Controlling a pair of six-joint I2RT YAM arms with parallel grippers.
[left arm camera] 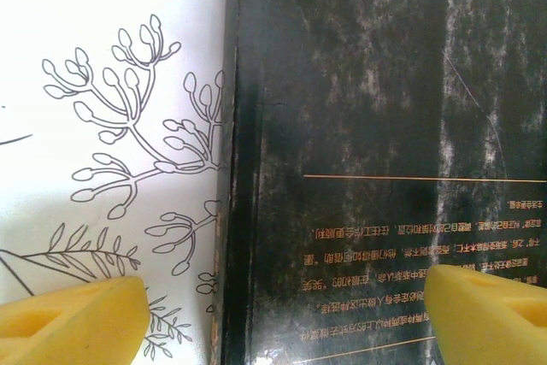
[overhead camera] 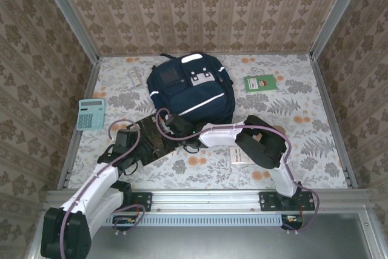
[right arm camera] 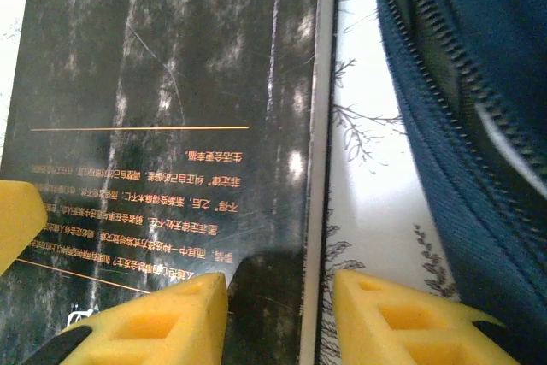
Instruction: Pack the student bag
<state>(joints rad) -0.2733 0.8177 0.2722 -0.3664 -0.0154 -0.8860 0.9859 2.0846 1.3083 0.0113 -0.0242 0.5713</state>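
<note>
I see yellow fingers (left arm camera: 68, 318) and a black book (left arm camera: 385, 126) with orange lettering. The student bag (overhead camera: 191, 89) is navy with a white stripe; the desk (overhead camera: 303, 125) is white with grey leaves and orange blossoms.

My left arm (overhead camera: 97, 184) and right arm (overhead camera: 219, 133) are smooth white shells broken by bulky black joint housings, each trailed by a mauve-grey cable (overhead camera: 285, 141) and seated on black base brackets (overhead camera: 143, 198). My left fingers (left arm camera: 68, 318) and right fingers (right arm camera: 162, 318) are bright yellow wedge-shaped blocks with shallow rectangular recesses; the right pair shows black at its outer corners.
</note>
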